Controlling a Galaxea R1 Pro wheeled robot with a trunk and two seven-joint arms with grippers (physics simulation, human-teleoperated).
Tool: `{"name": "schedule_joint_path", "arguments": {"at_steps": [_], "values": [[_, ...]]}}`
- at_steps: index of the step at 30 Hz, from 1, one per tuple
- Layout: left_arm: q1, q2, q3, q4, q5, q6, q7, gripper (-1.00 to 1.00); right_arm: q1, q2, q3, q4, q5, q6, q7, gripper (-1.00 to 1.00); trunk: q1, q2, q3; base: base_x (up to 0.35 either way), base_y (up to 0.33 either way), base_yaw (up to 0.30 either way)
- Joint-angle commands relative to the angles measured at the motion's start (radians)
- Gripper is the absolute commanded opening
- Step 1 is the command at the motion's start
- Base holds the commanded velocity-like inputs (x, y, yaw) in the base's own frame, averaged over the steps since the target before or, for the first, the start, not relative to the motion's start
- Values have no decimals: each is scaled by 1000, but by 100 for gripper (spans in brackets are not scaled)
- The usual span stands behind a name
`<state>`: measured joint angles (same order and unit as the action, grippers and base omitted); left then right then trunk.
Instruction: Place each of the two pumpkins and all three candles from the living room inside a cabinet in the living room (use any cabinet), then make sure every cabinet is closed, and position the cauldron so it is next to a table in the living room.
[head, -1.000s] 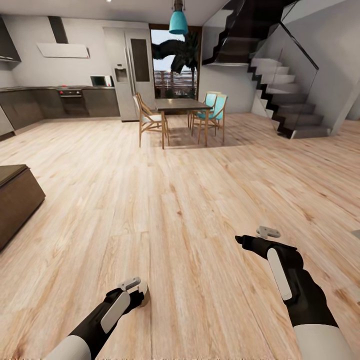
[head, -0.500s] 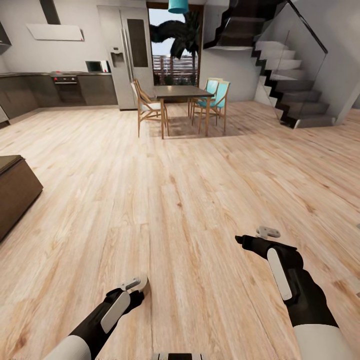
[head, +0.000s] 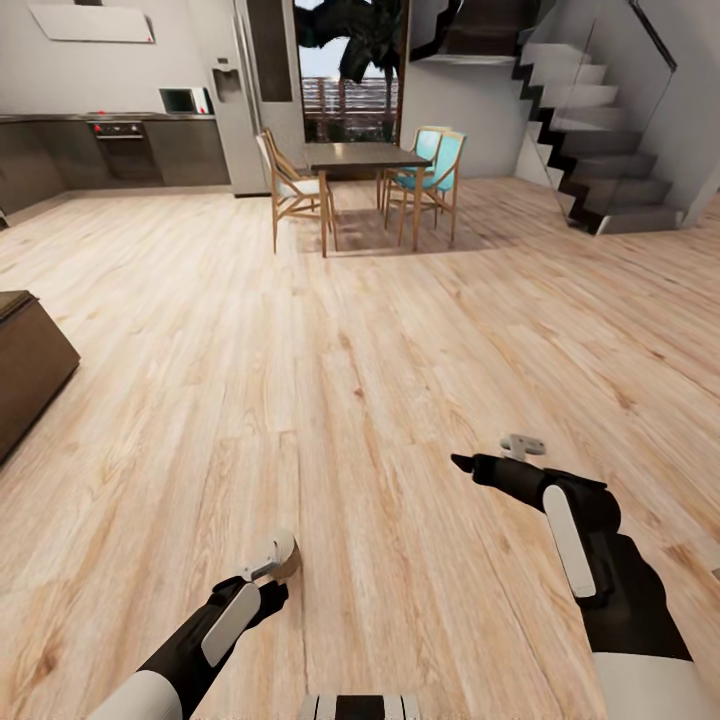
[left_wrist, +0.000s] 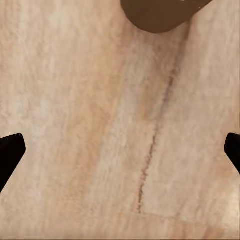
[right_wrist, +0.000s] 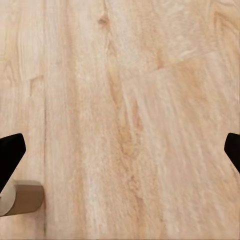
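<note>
Looking across an open stretch of light wood-plank floor (head: 360, 380), the head view shows both arms held low over bare boards. The left gripper (head: 283, 560) sits at the lower left, white and black; in its wrist view the two dark fingertips (left_wrist: 10, 152) stand at opposite edges with floor between them, so the jaws are spread wide and hold nothing. The right gripper (head: 470, 465) points toward the middle of the floor; its wrist view likewise shows dark fingertips (right_wrist: 10, 150) far apart over planks, spread and unloaded. A small beige-tan rounded object (right_wrist: 22, 197) lies at the edge of the right wrist view; cannot tell what it is. At the left edge of the head view, a low dark-brown wooden unit with a flat top, the cabinet (head: 25, 385), stands on the floor, only its end visible; whether its fronts are shut cannot be told. Farther back, a dark dining table (head: 365, 157) stands with wooden chairs, two with teal seats (head: 430, 180). A kitchen run (head: 110, 150) lies at far left, a staircase (head: 600, 130) at far right.
</note>
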<state>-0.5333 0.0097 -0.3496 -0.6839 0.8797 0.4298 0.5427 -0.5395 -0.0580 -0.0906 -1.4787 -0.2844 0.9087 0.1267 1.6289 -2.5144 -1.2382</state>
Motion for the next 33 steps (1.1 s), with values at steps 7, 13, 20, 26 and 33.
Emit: {"name": "schedule_joint_path", "arguments": {"at_steps": [7,13,20,26,33], "values": [[-1,0,-5,-2,7,1,8,100,0,0,-1,-1,8,8,24,100,3,-2,-28,0,0,0],[-1,-2,-8,-2,6,1,8,100,0,0,-1,1,8,8,26,100,6,-3,-51,0,0,0],[-1,-6,-64,1,-22,2,8,100,0,0,-1,4,8,7,27,100,9,-5,-78,0,0,0],[-1,-7,-79,0,-25,1,8,100,0,0,-1,5,8,7,27,100,11,-6,-101,0,0,0],[-1,-11,-81,-1,-25,0,8,100,0,0,-1,7,8,7,27,100,14,-8,-121,0,0,0]]}}
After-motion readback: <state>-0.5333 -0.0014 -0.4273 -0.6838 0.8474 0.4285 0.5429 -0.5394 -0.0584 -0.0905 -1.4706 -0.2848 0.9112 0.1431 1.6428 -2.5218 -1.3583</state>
